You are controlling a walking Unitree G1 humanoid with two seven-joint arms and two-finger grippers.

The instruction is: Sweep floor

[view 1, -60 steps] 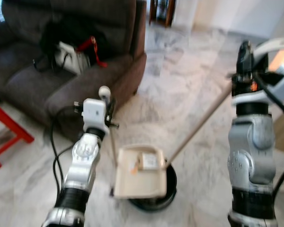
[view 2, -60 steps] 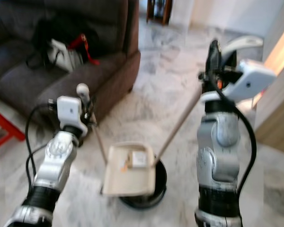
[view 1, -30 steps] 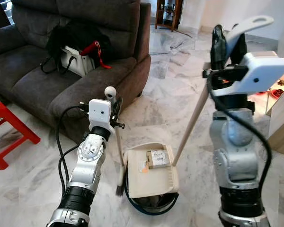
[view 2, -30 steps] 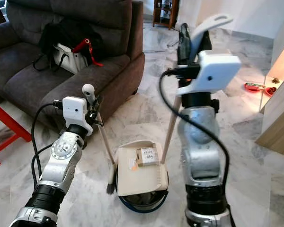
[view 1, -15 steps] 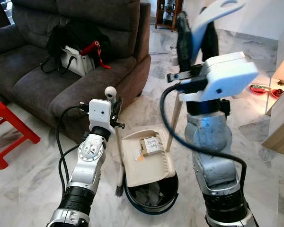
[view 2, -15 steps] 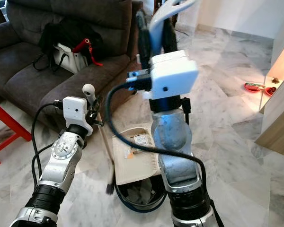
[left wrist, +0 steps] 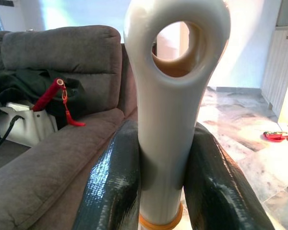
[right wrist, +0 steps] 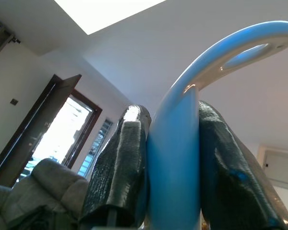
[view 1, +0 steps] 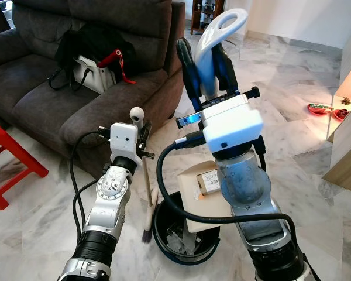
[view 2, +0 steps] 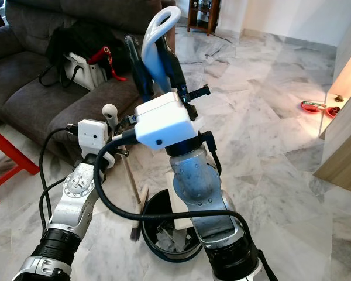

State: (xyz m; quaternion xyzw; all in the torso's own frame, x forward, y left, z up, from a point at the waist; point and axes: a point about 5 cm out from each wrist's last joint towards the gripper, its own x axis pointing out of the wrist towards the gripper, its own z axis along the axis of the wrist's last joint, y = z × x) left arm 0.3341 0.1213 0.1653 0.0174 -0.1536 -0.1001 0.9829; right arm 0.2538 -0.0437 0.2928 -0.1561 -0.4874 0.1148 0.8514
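The black bin (view 1: 184,249) stands on the marble floor (view 1: 292,117) before the dark sofa (view 1: 76,76). Left of the bin, the left gripper (left wrist: 175,187) is raised upright on a bent arm, its fingers (left wrist: 113,191) clamped on the broom (view 1: 145,193), whose bristles touch the floor just beside the bin. Above the bin, the right gripper (view 1: 203,73) is lifted high and pinches the dustpan handle (view 1: 219,29); the cream dustpan (view 1: 202,193) tilts over the bin's mouth.

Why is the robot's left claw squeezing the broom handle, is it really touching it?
Touching. The left wrist view shows both fingers of the left gripper pressed against the broom handle.
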